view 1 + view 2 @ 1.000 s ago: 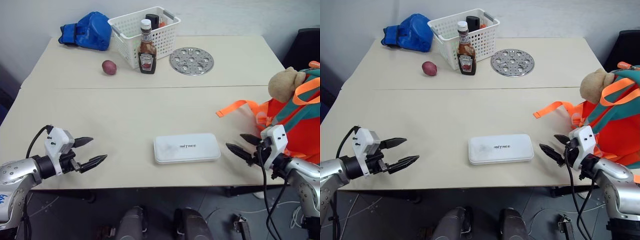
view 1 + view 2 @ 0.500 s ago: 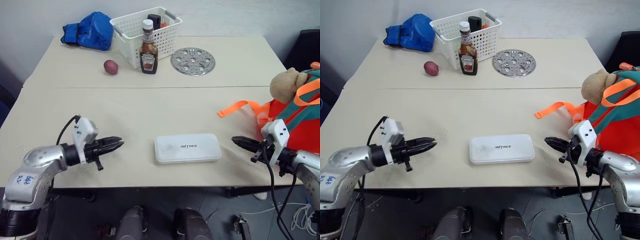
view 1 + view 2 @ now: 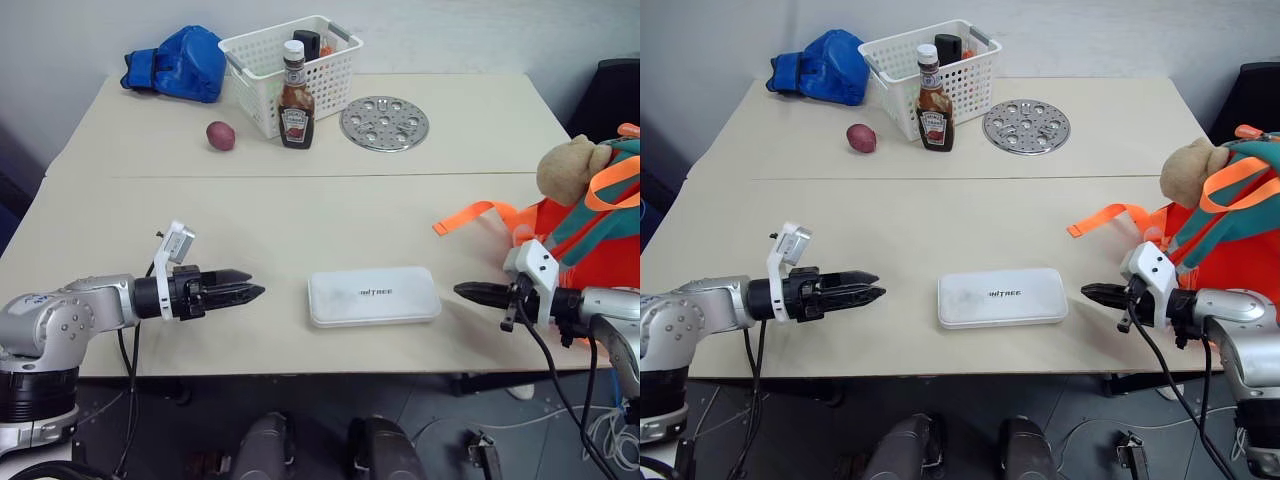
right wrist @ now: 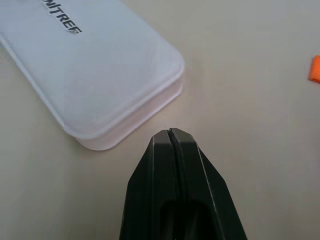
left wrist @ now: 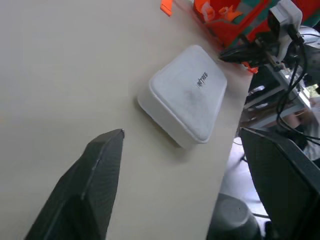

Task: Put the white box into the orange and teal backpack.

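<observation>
The white box [image 3: 373, 295] lies flat near the table's front edge, its grey lettering facing up. My left gripper [image 3: 252, 285] hovers just left of it, pointing at its left end. In the left wrist view its fingers [image 5: 95, 170] stand wide apart with nothing between them. My right gripper [image 3: 468, 291] points at the box's right end from a short gap away. Its fingertips [image 4: 170, 135] are pressed together and hold nothing. The orange and teal backpack [image 3: 590, 240] stands at the table's right edge behind the right gripper, with a tan plush toy [image 3: 568, 168] on top.
An orange strap [image 3: 470, 214] trails from the backpack across the table. At the back stand a white slotted basket [image 3: 300, 55], a ketchup bottle [image 3: 294, 100], a perforated metal disc [image 3: 383, 122], a reddish potato [image 3: 220, 135] and a blue fabric bundle [image 3: 175, 62].
My left arm swung in toward the box and rolled; its fingers shut midway and now stand open. My right gripper closed and turned to point at the box.
</observation>
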`<action>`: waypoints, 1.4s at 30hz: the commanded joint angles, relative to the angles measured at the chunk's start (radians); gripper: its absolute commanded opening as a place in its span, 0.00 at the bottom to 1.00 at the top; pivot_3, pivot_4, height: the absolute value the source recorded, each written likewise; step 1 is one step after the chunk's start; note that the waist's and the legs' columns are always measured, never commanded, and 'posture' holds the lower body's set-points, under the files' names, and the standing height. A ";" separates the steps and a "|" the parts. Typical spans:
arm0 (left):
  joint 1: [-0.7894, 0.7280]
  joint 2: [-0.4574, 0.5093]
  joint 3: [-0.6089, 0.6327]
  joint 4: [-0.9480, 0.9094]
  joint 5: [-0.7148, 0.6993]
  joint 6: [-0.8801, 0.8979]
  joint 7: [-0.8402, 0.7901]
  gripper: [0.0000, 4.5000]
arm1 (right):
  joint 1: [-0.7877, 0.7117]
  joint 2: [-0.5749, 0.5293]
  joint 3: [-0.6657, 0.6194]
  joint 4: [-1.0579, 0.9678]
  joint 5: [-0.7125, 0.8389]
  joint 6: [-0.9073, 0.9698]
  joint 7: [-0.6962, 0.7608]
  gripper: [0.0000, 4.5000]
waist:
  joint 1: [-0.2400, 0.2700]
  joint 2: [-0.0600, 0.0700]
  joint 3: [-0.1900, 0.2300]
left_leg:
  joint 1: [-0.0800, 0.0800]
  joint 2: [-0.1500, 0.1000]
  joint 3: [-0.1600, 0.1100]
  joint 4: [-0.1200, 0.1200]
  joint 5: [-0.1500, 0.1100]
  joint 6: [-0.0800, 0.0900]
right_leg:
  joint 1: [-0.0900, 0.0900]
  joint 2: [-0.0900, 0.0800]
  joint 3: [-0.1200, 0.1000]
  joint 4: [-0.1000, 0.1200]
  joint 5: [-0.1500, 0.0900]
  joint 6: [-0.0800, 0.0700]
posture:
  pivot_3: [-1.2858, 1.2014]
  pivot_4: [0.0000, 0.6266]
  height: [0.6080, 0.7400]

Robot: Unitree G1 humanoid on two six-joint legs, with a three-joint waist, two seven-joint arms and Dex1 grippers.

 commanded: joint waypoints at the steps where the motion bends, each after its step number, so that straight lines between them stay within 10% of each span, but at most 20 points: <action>1: -0.044 0.016 0.041 0.044 -0.081 0.131 0.005 0.91 | -0.028 -0.016 0.022 0.007 -0.021 -0.040 0.028 0.00 | 0.000 0.000 0.000 | 0.000 0.000 0.000 0.000 0.000 0.000 | 0.000 0.000 0.000 0.000 0.000 0.000 | 0.52 0.24 1.00; 14: -0.235 -0.176 -0.075 0.222 -0.008 0.344 0.170 1.00 | -0.137 0.026 0.144 0.106 -0.149 -0.145 0.005 0.00 | 0.001 -0.001 0.000 | 0.000 0.000 0.000 0.002 0.001 -0.001 | 0.000 0.000 0.000 0.002 0.000 0.000 | 0.52 0.24 1.00; 42: -0.532 -0.512 -0.232 0.614 0.219 0.168 0.138 0.91 | -0.086 0.065 0.132 0.053 -0.151 -0.166 -0.019 0.00 | 0.023 -0.001 0.000 | 0.002 -0.001 0.000 0.007 0.002 -0.001 | 0.004 0.001 0.001 0.003 0.000 0.000 | 0.52 0.24 1.00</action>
